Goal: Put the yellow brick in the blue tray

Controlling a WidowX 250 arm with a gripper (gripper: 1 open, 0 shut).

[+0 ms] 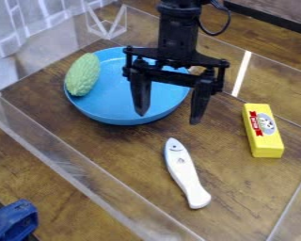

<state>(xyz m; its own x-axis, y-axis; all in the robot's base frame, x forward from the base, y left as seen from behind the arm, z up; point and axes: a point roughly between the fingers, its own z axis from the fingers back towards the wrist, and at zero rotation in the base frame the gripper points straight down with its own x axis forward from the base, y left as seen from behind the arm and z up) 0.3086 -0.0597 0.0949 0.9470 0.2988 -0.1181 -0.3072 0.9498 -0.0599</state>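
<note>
The yellow brick [262,130] lies flat on the wooden table at the right, its white-and-red label facing up. The blue tray [105,105] is a round shallow dish at the upper left, partly hidden behind my arm. My gripper [171,102] hangs over the tray's right rim with its two long black fingers [140,94] spread wide apart, pointing down, nothing between them. It stands well left of the brick and above the table.
A green bumpy oval object [82,74] rests on the tray's left rim. A white toy fish [184,172] lies in front of the tray. Clear plastic walls [65,160] fence the table's near and left sides.
</note>
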